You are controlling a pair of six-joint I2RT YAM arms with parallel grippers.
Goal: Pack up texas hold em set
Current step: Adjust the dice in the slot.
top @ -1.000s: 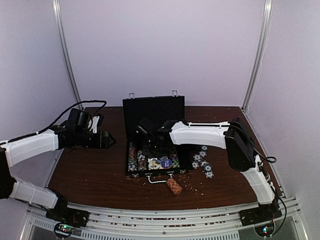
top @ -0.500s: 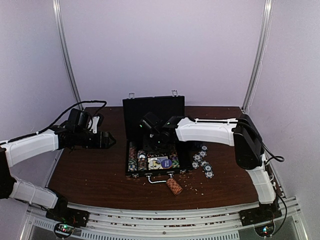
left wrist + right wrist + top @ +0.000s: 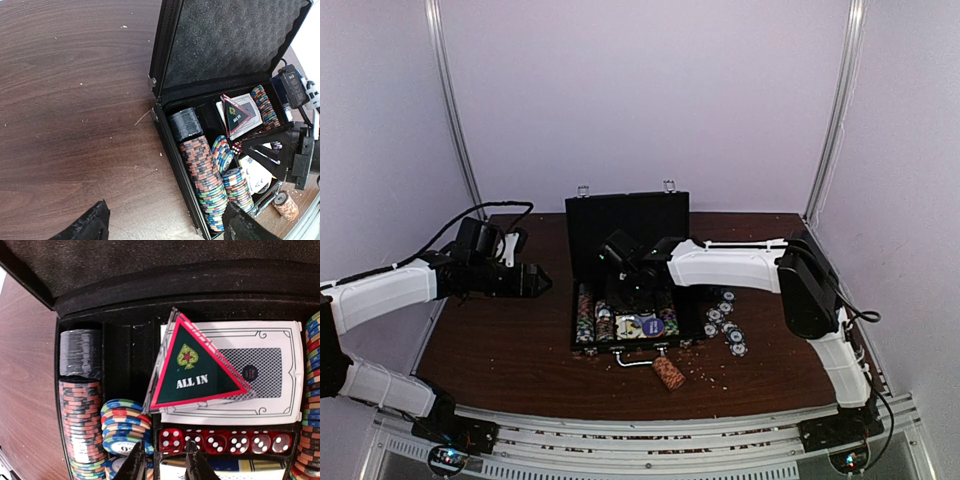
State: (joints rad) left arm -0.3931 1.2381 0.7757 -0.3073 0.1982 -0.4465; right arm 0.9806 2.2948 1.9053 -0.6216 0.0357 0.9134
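The black case [image 3: 629, 216] stands open mid-table, its foam lid [image 3: 235, 40] upright. Its tray holds rows of striped chips [image 3: 205, 175], black chips [image 3: 80, 352], a card deck [image 3: 272, 395] with a triangular "ALL IN" button [image 3: 195, 367] lying on it, and a row of red dice [image 3: 225, 441]. My right gripper [image 3: 162, 466] hovers inside the case just above the leftmost die, its jaws a narrow gap apart with nothing between them. Over bare table left of the case hangs my left gripper [image 3: 165, 230], open wide and empty.
Several loose chips [image 3: 725, 322] lie on the table right of the case. A short chip stack [image 3: 669, 373] lies on its side beside the silver handle [image 3: 638, 359] at the front. White walls close in the table on three sides.
The right arm lifted and shifted a little right over the case, then came partway back. The left arm has not moved.
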